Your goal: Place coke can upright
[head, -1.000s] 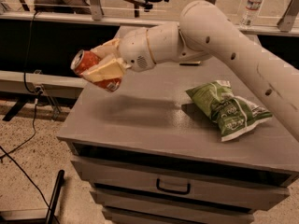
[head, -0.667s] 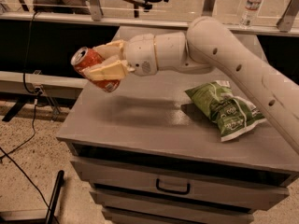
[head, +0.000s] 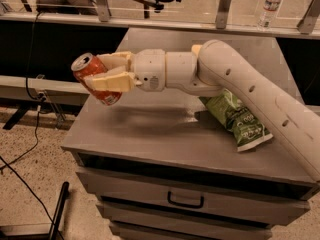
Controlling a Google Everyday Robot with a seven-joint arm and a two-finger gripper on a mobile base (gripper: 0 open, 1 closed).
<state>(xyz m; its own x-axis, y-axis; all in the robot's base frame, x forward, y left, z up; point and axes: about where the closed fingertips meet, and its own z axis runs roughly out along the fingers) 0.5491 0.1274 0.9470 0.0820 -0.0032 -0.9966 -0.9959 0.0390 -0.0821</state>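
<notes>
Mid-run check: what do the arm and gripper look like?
Arm: smooth white rounded tube segments with small dark dots along the side, no loose cables visible. Gripper, over the cabinet's camera-left edge: white cylindrical wrist, two blocky pale-yellow fingers.

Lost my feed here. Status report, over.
Claw shut on coke can, over cabinet left edge. Can tilted, airborne. Snack bag lies right, apart.

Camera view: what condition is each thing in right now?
coke can: tilted, held in the air by the tool.
tool: shut on the coke can, above the left side of the cabinet.
snack bag: lying flat on the cabinet top.
drawer: closed.
water bottle: upright in the background.
</notes>
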